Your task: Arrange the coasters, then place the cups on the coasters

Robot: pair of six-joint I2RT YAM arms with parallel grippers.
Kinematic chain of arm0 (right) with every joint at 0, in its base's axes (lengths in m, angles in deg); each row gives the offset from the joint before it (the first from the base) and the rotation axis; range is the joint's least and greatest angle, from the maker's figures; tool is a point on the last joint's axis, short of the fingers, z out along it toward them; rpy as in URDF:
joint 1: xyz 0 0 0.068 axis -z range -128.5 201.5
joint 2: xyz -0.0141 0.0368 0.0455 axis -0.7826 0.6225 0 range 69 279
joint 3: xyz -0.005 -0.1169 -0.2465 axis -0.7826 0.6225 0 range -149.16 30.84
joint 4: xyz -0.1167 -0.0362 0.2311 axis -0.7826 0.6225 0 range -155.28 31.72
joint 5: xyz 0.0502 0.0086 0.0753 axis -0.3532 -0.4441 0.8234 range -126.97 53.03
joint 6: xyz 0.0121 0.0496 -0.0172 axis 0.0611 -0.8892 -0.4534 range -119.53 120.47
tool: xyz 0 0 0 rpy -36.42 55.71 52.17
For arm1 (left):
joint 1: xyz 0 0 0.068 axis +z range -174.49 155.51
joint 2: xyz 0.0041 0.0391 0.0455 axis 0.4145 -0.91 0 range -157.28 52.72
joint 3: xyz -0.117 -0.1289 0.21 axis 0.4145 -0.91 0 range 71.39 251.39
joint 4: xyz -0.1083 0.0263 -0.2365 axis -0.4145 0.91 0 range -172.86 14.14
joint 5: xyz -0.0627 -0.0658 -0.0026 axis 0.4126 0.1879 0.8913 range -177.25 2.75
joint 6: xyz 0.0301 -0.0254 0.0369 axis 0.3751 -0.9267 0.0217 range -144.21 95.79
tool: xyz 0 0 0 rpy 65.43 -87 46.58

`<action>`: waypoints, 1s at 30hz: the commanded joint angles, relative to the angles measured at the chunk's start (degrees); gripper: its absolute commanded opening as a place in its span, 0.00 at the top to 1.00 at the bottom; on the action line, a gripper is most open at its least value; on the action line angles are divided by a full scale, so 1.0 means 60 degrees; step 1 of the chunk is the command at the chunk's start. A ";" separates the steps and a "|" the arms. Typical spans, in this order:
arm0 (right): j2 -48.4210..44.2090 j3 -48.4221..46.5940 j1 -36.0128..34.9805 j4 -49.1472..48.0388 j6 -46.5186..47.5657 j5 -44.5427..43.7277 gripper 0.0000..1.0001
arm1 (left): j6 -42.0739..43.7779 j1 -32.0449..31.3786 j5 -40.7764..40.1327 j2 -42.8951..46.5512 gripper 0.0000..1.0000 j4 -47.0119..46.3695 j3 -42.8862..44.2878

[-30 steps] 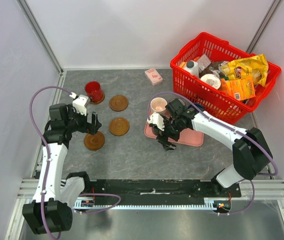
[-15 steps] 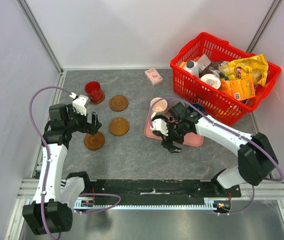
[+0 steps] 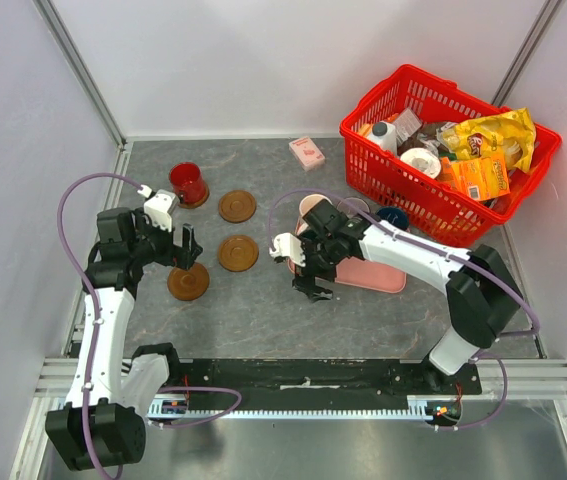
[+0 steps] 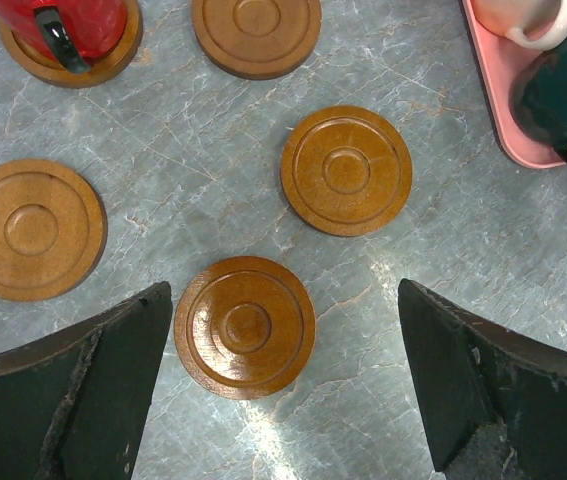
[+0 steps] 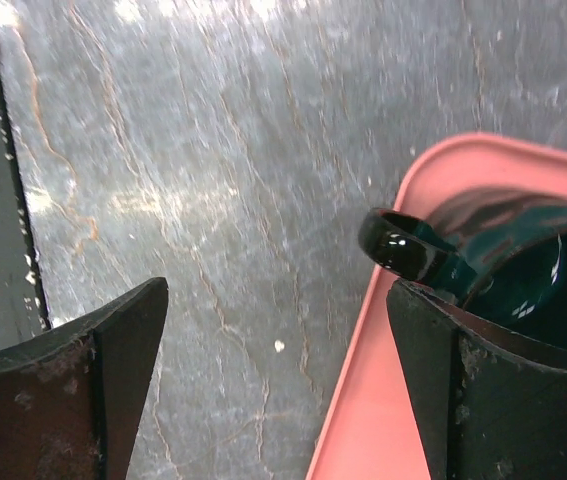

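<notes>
From above, the left gripper [image 3: 185, 248] hangs wide open and empty over the coasters [image 3: 237, 253] at the left, where the red mug [image 3: 189, 182] stands on the far one. The right gripper [image 3: 310, 285], equally wide and empty, hovers at the near left edge of the pink tray [image 3: 378, 277]. The left wrist camera shows five coasters, the nearest coaster [image 4: 245, 326] between the spread fingers [image 4: 73, 400], and a cream mug [image 4: 528, 18] and green mug [image 4: 563, 95] on the tray at right. The right wrist camera shows that green mug's handle pointing left over the tray's edge toward the table [image 5: 213, 200].
</notes>
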 commanded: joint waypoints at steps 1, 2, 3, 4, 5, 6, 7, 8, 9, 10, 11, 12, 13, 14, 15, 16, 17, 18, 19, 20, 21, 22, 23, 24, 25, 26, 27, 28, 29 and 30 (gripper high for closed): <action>0.0381 -0.0657 -0.0237 -0.0120 0.0038 0.0931 0.02 | 0.0141 0.0052 0.0399 -0.0020 0.00 -0.0192 -0.0002; 0.0439 -0.0803 -0.0267 -0.0017 0.0038 0.0947 0.02 | 0.0155 0.0052 0.0458 -0.0078 0.00 -0.0192 0.0013; 0.0411 -0.0877 -0.0267 0.0056 -0.0005 0.0846 0.02 | 0.0170 0.0067 0.0487 -0.0108 0.00 -0.0163 0.0013; 0.0323 -0.0863 -0.0267 0.0042 0.0009 0.0613 0.02 | 0.0199 0.0067 0.0502 -0.0108 0.00 -0.0133 0.0013; 0.0178 -0.0776 -0.0267 0.0042 0.0110 0.0378 0.02 | 0.0228 0.0052 0.0502 -0.0094 0.00 -0.0119 0.0013; -0.0012 -0.0645 -0.0253 0.0071 0.0242 0.0028 0.02 | 0.0258 0.0052 0.0502 -0.0050 0.00 -0.0089 -0.0001; -0.0261 -0.0470 -0.0238 0.0129 0.0446 -0.0135 0.02 | 0.0287 0.0052 0.0546 -0.0021 0.00 -0.0104 0.0013; -0.0626 -0.0337 -0.0165 0.0246 0.0579 -0.0209 0.02 | 0.0316 0.0023 0.0691 -0.0035 0.00 -0.0118 0.0057; -0.1050 -0.0220 -0.0077 0.0436 0.0740 -0.0152 0.02 | 0.0302 0.0009 0.0852 -0.0079 0.00 -0.0118 0.0130; -0.1475 -0.0059 0.0097 0.0583 0.0857 -0.0064 0.02 | 0.0287 -0.0035 0.1086 -0.0209 0.00 -0.0104 0.0246; -0.2030 0.0102 0.0288 0.0700 0.0960 0.0052 0.02 | 0.0258 -0.0137 0.1204 -0.0298 0.00 -0.0046 0.0378; -0.2529 0.0306 0.0551 0.0759 0.1048 0.0141 0.02 | 0.0272 -0.0283 0.1176 -0.0429 0.00 0.0027 0.0524; -0.3143 0.0497 0.0814 0.0760 0.1121 0.0243 0.02 | 0.0316 -0.0604 0.0988 -0.0532 0.00 0.0086 0.0700; -0.3715 0.0775 0.1136 0.0702 0.1209 0.0273 0.02 | 0.0375 -0.1071 0.0681 -0.0649 0.00 0.0101 0.0803; -0.4184 0.1111 0.1458 0.0513 0.1138 0.0143 0.02 | 0.0477 -0.1873 0.0171 -0.0737 0.00 0.0087 0.0964; -0.4784 0.1448 0.1853 -0.0055 0.0832 -0.0250 0.02 | 0.0594 -0.2621 -0.0444 -0.0898 0.00 0.0058 0.1081; -0.5196 0.1886 0.2118 -0.0669 0.0380 -0.0849 0.02 | 0.0783 -0.3455 -0.1015 -0.1102 0.00 0.0057 0.1184; -0.5475 0.2398 0.2454 -0.1125 -0.0147 -0.1667 0.02 | 0.0872 -0.4159 -0.1688 -0.1322 0.00 0.0043 0.1344; -0.5754 0.2679 0.2748 -0.1521 -0.0442 -0.2168 0.02 | 0.0975 -0.4920 -0.2260 -0.1614 0.00 0.0101 0.1506; -0.5901 0.2899 0.3157 -0.1714 -0.0619 -0.2521 0.02 | 0.1063 -0.5436 -0.2571 -0.1893 0.00 0.0174 0.1696; -0.6033 0.3003 0.3625 -0.1904 -0.0751 -0.2698 0.02 | 0.1078 -0.5905 -0.2733 -0.2243 0.00 0.0233 0.1930; -0.6107 0.3018 0.4079 -0.2066 -0.0985 -0.2816 0.02 | 0.1093 -0.6243 -0.2749 -0.2566 0.00 0.0233 0.2121; -0.6137 0.2961 0.4606 -0.2198 -0.1205 -0.2933 0.02 | 0.1078 -0.6449 -0.2706 -0.2975 0.00 0.0233 0.2354; -0.6152 0.2887 0.5017 -0.2373 -0.1511 -0.3210 0.02 | 0.1035 -0.6655 -0.2662 -0.3545 0.00 0.0161 0.2618; -0.6152 0.2858 0.5398 -0.2534 -0.1776 -0.3517 0.02 | 0.0962 -0.6816 -0.2676 -0.4029 0.00 0.0131 0.2853; -0.6166 0.2872 0.5648 -0.2753 -0.1952 -0.3956 0.02 | 0.0860 -0.7035 -0.2705 -0.4440 0.00 0.0131 0.3159; -0.6210 0.2959 0.5796 -0.3017 -0.2055 -0.4424 0.02 | 0.0714 -0.7255 -0.2749 -0.4879 0.00 0.0145 0.3569; -0.6240 0.3076 0.5855 -0.3193 -0.2071 -0.4690 0.02 | 0.0582 -0.7388 -0.2764 -0.5232 0.00 0.0174 0.3805; -0.6298 0.3164 0.5900 -0.3355 -0.2071 -0.4924 0.02 | 0.0450 -0.7534 -0.2706 -0.5598 0.00 0.0175 0.4039; -0.6371 0.3267 0.5972 -0.3501 -0.2071 -0.5072 0.02 | 0.0332 -0.7681 -0.2633 -0.5920 0.00 0.0175 0.4215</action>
